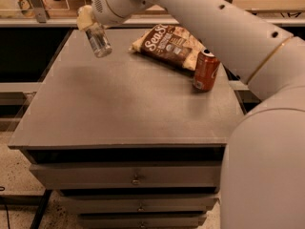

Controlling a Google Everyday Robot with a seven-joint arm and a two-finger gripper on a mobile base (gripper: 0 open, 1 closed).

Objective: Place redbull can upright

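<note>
The redbull can (98, 40) is a slim silver can, tilted and held in the air over the far left part of the grey table (128, 109). My gripper (89, 24) is at the upper left, at the end of the white arm that reaches across from the right. It is shut on the can's upper end. The can's lower end hangs clear of the table top, with a faint shadow under it.
A brown snack bag (169, 44) lies at the back middle of the table. An orange-red soda can (206, 70) stands upright to its right, near the right edge. Drawers (136, 178) sit under the table top. A rail runs behind the table.
</note>
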